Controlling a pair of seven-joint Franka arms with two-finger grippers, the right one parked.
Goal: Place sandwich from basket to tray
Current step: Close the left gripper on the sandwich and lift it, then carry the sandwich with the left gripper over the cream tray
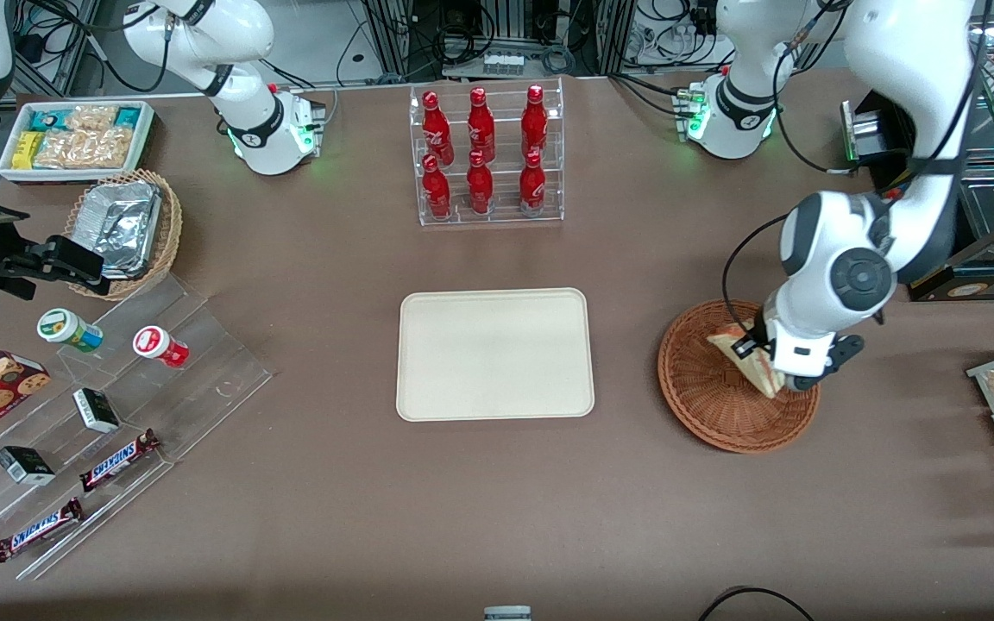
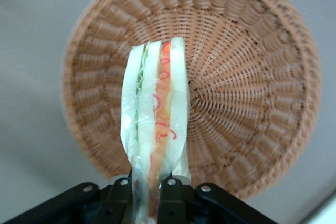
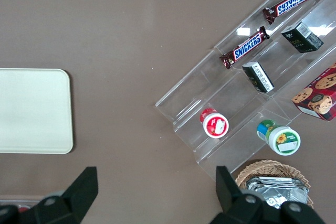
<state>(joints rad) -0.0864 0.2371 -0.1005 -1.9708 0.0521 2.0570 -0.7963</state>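
sandwich (image 2: 155, 129) clamped in tool (image 2: 150, 192) above basket (image 2: 252, 77) — tray (image 1: 494, 354) bare.

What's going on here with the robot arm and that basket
The left arm's gripper is shut on a sandwich, holding it just above the round wicker basket. In the wrist view the sandwich hangs clear of the basket floor. The cream tray in the middle of the table has nothing on it yet.

The claw (image 2: 150, 195) hides the sandwich's (image 2: 155, 124) lower end, and the arm covers part of the basket (image 1: 708, 388).
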